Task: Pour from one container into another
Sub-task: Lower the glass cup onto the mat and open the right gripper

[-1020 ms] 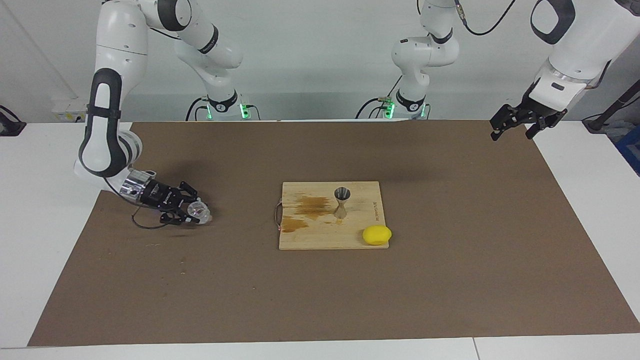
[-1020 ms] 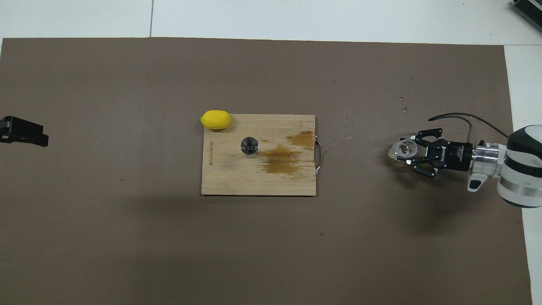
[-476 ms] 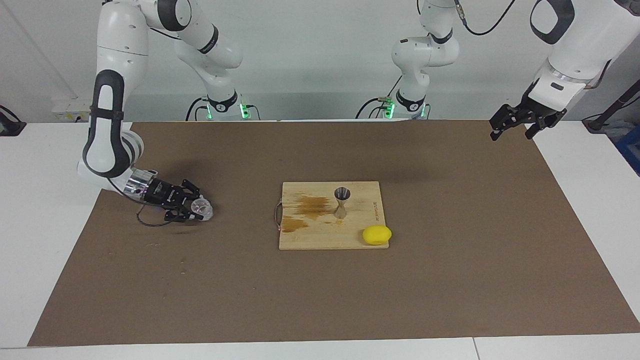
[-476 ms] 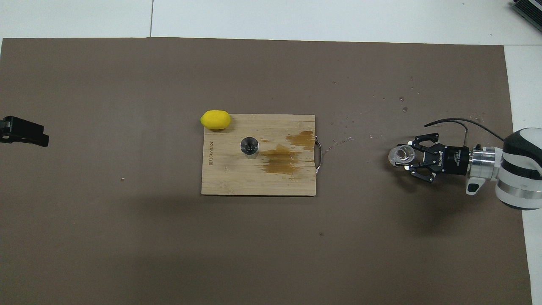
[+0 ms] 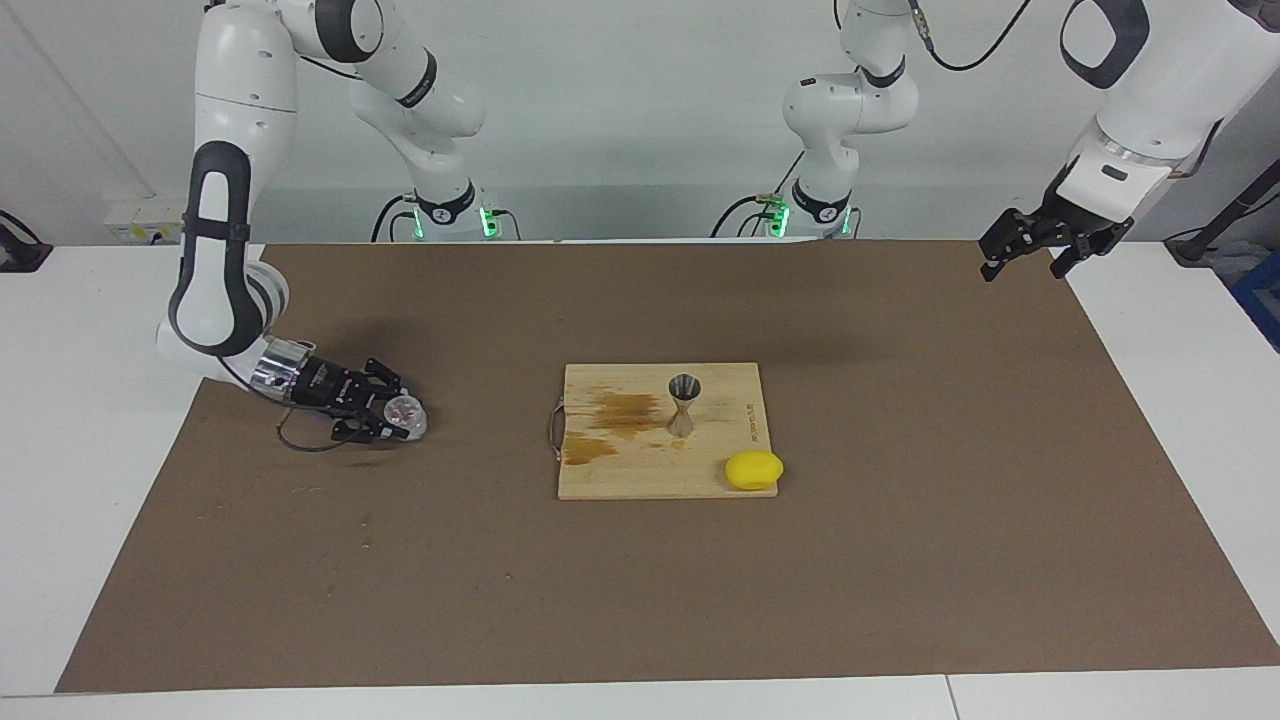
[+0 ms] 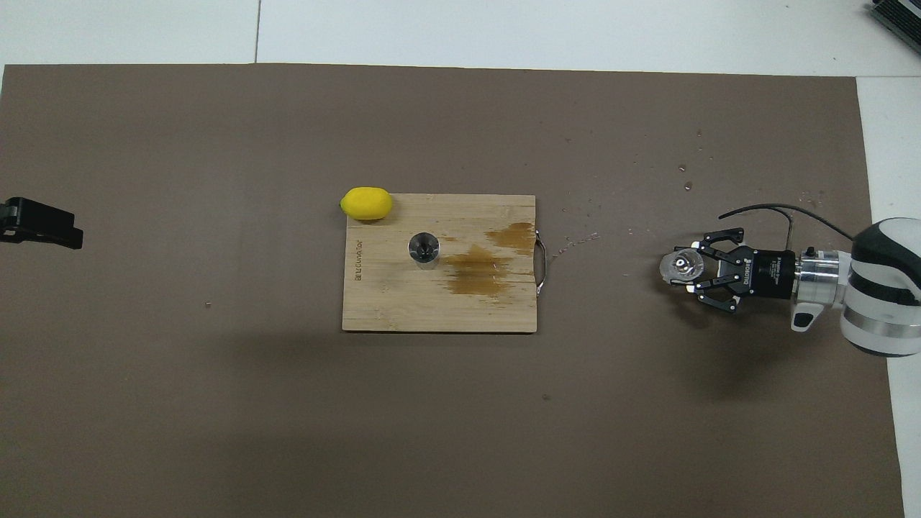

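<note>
Resting low on the mat toward the right arm's end, well apart from the jigger on the board, the cup is held between the narrow fingers of the right gripper, so it could be tipped if the gripper is withdrawn carelessly, while the left gripper is kept wide and waits.

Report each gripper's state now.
Left gripper: open, holding nothing.
Right gripper: around the squat clear glass cup; grip cannot be told.
</note>
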Robot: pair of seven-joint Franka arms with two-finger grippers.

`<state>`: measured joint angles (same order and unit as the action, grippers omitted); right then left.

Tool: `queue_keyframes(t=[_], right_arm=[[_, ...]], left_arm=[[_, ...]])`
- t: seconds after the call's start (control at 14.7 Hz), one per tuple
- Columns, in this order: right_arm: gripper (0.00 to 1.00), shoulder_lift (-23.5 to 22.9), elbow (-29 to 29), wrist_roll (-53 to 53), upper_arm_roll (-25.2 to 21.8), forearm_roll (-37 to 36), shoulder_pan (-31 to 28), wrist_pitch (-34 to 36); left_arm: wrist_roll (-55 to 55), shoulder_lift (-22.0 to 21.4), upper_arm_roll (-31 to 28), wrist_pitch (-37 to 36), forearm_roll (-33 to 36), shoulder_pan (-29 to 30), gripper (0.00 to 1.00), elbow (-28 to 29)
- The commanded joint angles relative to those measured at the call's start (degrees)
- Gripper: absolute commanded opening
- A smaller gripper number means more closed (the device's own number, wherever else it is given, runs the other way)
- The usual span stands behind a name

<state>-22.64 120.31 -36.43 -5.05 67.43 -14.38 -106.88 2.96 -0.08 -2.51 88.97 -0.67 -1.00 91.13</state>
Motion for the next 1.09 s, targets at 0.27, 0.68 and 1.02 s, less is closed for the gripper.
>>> queue_keyframes(t=[0.27,0.68,1.02], right_arm=[[0.70,0.1,0.1,1.6,0.1,-0.8,-0.1,1.3],[0.90,3.7,-0.4,0.3,0.0,-1.2,0.4,2.8],[0.99,11.2,-0.5,-6.0,0.0,-5.6,2.1,2.7]], left_arm=[[-0.6,-0.7,0.5,-1.1,0.8,0.6,1.00,-0.2],[-0.8,-1.2,1.2,-1.1,0.7,1.3,1.00,-0.2],[-0.5,-1.2,1.6,-0.5,0.7,1.3,1.00,-0.3]])
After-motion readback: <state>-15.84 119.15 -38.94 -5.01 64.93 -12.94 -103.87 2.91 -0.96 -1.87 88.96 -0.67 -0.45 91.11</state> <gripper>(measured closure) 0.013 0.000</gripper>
